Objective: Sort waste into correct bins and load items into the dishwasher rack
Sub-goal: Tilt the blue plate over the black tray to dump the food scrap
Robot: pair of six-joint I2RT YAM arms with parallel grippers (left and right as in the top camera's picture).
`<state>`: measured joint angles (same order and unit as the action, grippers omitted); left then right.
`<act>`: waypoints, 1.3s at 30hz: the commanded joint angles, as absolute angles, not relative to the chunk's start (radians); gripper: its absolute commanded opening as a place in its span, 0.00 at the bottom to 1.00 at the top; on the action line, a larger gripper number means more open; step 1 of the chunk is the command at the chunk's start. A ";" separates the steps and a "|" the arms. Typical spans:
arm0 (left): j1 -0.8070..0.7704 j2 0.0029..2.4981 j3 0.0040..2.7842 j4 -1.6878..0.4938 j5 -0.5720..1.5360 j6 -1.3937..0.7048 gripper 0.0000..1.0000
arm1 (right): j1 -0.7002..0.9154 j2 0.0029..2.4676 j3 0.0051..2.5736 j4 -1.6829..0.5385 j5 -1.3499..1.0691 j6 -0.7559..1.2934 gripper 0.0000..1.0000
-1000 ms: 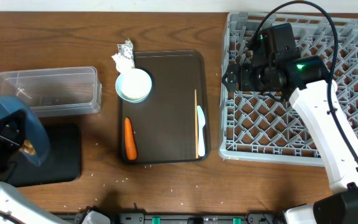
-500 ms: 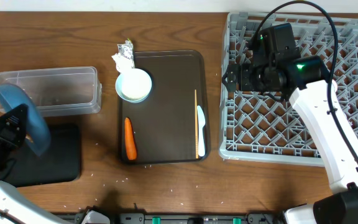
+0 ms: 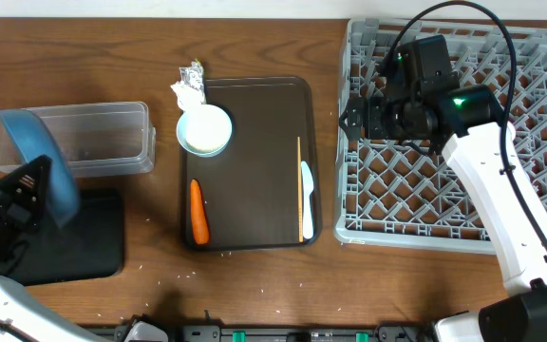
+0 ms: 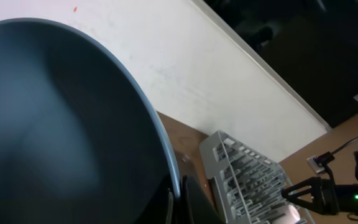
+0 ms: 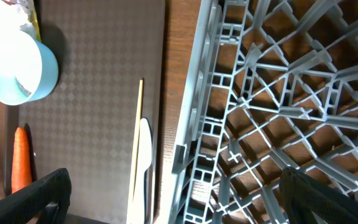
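With left jaws clamped, right jaws gape

Blue plate (image 3: 38, 163) tilted steeply, above clear tub (image 3: 103, 142).

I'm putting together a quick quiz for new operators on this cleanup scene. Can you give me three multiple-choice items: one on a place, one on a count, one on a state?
1. Where does the carrot lie?
A) on the dark brown tray, by its left edge
B) in the black bin
C) in the clear tub

2. How many long utensils lie by the tray's right edge?
A) one
B) two
C) four

3. How is the right gripper?
A) shut on a cup
B) shut on the carrot
C) open, holding nothing

Answers:
1 A: the carrot lies just inside the tray's left rim.
2 B: a chopstick and a knife lie side by side.
3 C: its fingers stand wide apart above the grey rack edge, with nothing between them.
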<state>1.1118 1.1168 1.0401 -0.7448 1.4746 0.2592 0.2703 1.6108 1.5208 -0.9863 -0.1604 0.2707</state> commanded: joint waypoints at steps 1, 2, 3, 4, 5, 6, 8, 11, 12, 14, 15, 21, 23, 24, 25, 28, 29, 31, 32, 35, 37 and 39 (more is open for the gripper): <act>1.116 1.118 1.037 -0.772 1.400 0.280 0.06 | 0.255 1.609 1.518 -0.987 -0.162 0.265 0.99; 1.116 1.118 1.036 -0.782 1.409 0.292 0.06 | 0.255 1.609 1.518 -0.987 -0.162 0.265 0.99; 1.116 1.118 1.034 -0.788 1.440 0.318 0.06 | 0.254 1.609 1.518 -0.986 -0.162 0.265 0.99; 1.116 1.118 1.033 -0.795 1.451 0.332 0.06 | 0.254 1.609 1.518 -0.986 -0.162 0.265 0.99; 1.117 1.118 1.033 -0.802 1.426 0.316 0.06 | 0.254 1.609 1.518 -0.986 -0.162 0.265 0.99; 1.120 1.116 1.033 -0.805 1.349 0.244 0.06 | 0.254 1.609 1.518 -0.986 -0.162 0.265 0.99; 1.131 1.116 1.032 -0.810 1.089 0.078 0.06 | 0.254 1.609 1.518 -0.991 -0.162 0.265 0.99; 1.136 1.116 1.025 -0.822 0.979 0.041 0.06 | 0.254 1.609 1.518 -0.991 -0.162 0.265 0.99; 1.136 1.116 1.020 -0.813 1.041 0.078 0.06 | 0.254 1.609 1.518 -0.989 -0.162 0.265 0.99; 1.136 1.117 1.006 -0.782 1.172 0.148 0.06 | 0.254 1.609 1.518 -0.983 -0.162 0.265 0.99; 1.137 1.117 0.999 -0.768 1.174 0.136 0.06 | 0.255 1.609 1.518 -0.982 -0.162 0.265 0.99; 1.141 1.119 0.935 -0.709 1.155 0.143 0.06 | 0.255 1.609 1.518 -0.991 -0.162 0.265 0.99; 1.141 1.119 0.907 -0.706 1.142 0.142 0.06 | 0.255 1.609 1.518 -0.991 -0.162 0.265 0.99; 1.140 1.119 0.893 -0.692 1.177 0.150 0.06 | 0.255 1.609 1.518 -0.991 -0.162 0.265 0.99; 1.140 1.119 0.879 -0.675 1.265 0.194 0.06 | 0.255 1.609 1.518 -0.991 -0.162 0.265 0.99; 1.141 1.119 0.866 -0.651 1.397 0.287 0.06 | 0.254 1.609 1.518 -0.991 -0.162 0.265 0.99; 1.141 1.119 0.866 -0.652 1.383 0.287 0.06 | 0.255 1.609 1.518 -0.992 -0.162 0.265 0.99; 1.141 1.121 0.866 -0.653 1.379 0.288 0.06 | 0.255 1.609 1.518 -0.996 -0.162 0.265 0.99; 1.140 1.121 0.866 -0.651 1.381 0.289 0.06 | 0.255 1.609 1.518 -0.997 -0.162 0.265 0.99; 1.140 1.121 0.866 -0.646 1.280 0.253 0.06 | 0.255 1.609 1.518 -0.995 -0.162 0.265 0.99; 1.140 1.121 0.866 -0.649 1.091 0.123 0.06 | 0.254 1.609 1.518 -0.995 -0.162 0.265 0.99; 1.140 1.120 0.865 -0.664 1.170 0.186 0.07 | 0.255 1.609 1.518 -0.995 -0.162 0.265 0.99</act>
